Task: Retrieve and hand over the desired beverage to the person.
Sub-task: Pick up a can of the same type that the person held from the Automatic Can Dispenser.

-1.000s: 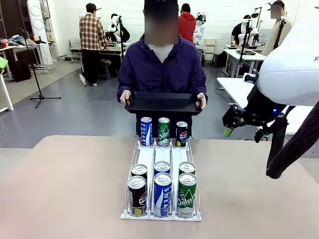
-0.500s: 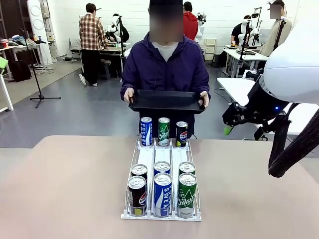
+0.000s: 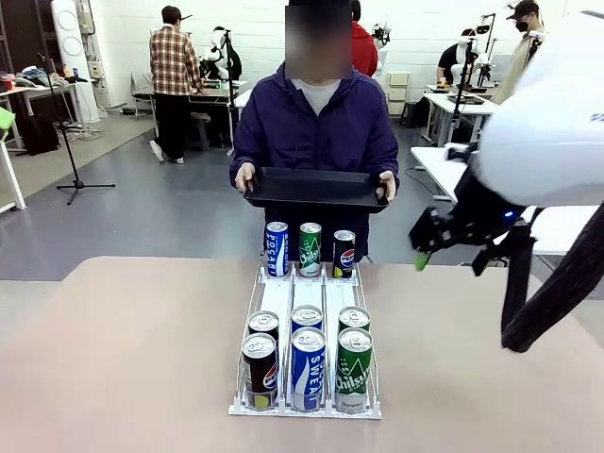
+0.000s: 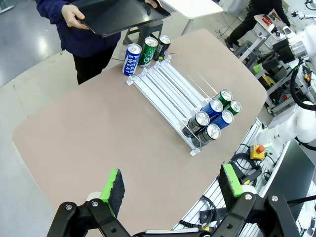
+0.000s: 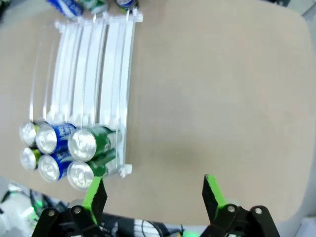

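Observation:
The person in a purple jacket stands at the far side, both hands holding a black tray level. A white three-lane rack holds the beverage cans. At its far end stand a blue can, a green can and a dark Pepsi can. Six more cans sit in two rows at the near end. My right gripper hangs open above the table's right side, and in its own view the open right gripper holds nothing. High over the table, my left gripper is open and empty.
The tan table has free room on both sides of the rack. The rack runs across the left wrist view, with the near cans at the right wrist view's lower left. Other people and workbenches stand far behind.
My right arm has moved slightly left, its gripper staying at the same height. The person has shifted slightly right with the tray. No can has moved.

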Tool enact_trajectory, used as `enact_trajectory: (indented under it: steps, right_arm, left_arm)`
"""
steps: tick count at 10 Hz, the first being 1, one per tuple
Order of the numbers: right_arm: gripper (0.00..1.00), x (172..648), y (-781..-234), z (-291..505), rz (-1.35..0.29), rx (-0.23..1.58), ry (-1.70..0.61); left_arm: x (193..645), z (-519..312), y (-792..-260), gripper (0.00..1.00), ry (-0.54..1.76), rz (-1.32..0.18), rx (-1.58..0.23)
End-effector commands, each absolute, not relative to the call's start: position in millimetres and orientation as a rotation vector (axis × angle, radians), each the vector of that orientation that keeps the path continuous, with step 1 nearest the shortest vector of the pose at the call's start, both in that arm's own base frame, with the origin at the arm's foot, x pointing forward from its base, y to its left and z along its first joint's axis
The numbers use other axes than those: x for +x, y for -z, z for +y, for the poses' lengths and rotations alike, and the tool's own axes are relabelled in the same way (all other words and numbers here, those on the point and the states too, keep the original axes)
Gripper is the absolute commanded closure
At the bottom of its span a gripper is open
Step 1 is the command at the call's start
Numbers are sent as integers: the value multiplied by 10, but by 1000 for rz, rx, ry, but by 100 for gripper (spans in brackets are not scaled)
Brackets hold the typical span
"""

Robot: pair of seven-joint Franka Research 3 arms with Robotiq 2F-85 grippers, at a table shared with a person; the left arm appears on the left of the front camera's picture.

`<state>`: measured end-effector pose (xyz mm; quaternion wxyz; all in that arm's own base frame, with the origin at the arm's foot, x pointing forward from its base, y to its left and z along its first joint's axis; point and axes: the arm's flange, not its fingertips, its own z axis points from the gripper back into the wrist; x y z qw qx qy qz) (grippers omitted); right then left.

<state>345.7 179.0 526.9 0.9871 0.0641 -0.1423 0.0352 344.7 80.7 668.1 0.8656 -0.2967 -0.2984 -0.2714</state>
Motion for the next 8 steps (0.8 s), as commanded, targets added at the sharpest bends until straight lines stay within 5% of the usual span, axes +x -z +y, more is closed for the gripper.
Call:
enact_trajectory:
  steps: [1,8]
  right_arm:
    - [0,3448,-5250,2281,-197,54,-126]
    - [0,3476,-4789,2964,-108,61,-63]
  left_arm:
    - [3450,828,-6692,0,592,-638,-639]
    - [3450,828,-6692,0,592,-638,-639]
